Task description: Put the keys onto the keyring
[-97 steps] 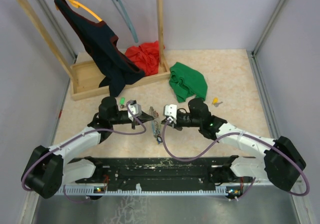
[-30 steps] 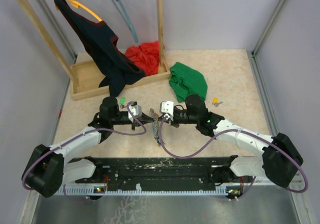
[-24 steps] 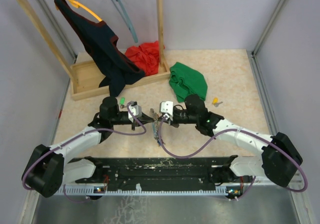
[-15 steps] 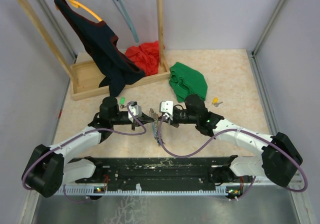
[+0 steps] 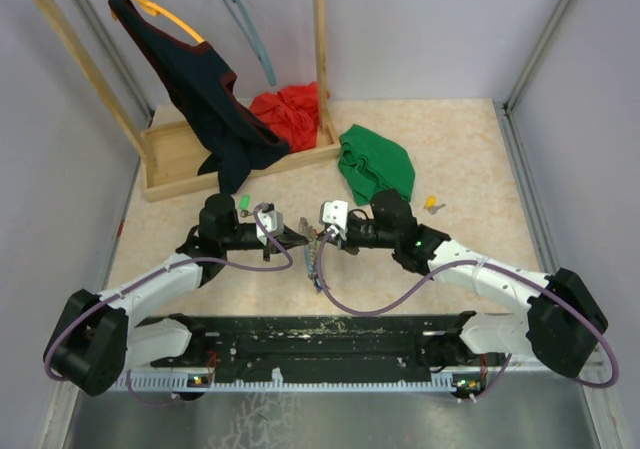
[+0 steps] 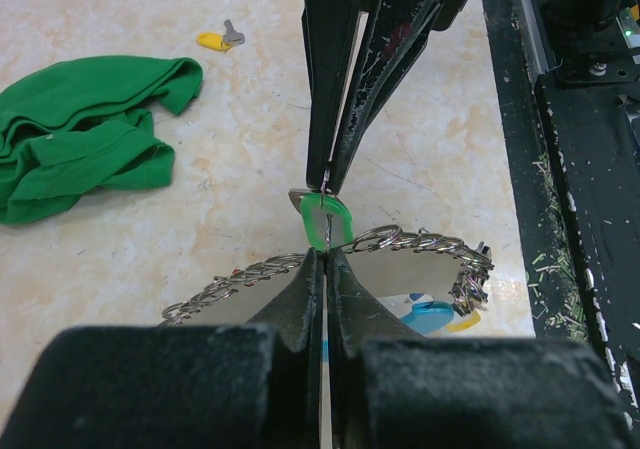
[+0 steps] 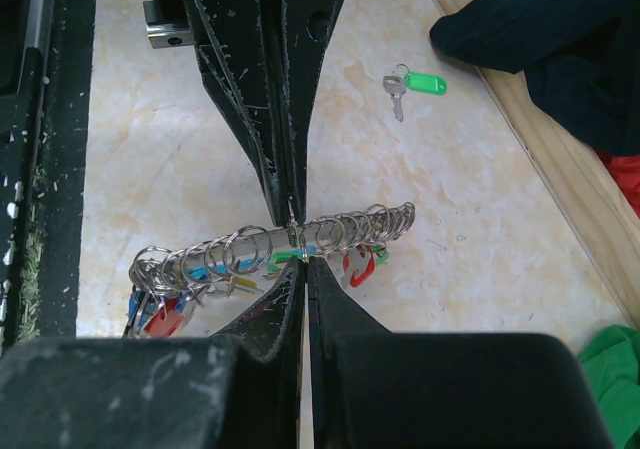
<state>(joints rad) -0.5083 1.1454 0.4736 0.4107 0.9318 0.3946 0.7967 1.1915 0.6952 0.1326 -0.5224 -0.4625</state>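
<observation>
The keyring (image 5: 316,257) is held above the table between my two grippers, a silver wire strung with many small rings (image 7: 250,247) and a light-blue segment (image 6: 432,315). My left gripper (image 5: 298,234) is shut, its tips (image 6: 325,252) pinching the ring wire. My right gripper (image 5: 322,237) is shut too, tip to tip with the left. It pinches the thin ring of a green-tagged key (image 6: 326,219) right at the wire (image 7: 300,256). A loose green-tagged key (image 7: 418,84) lies by the rack (image 5: 243,203). A loose yellow-tagged key (image 6: 216,40) lies to the right (image 5: 432,204).
A green cloth (image 5: 375,164) lies just behind the right gripper. A wooden rack base (image 5: 200,164) with a dark garment and a red cloth (image 5: 288,109) stands at the back left. The black rail (image 5: 320,334) runs along the near edge.
Since 3.2 s ago my right gripper has moved left to the keyring, meeting the left gripper's tips. Over the last second nothing has visibly moved.
</observation>
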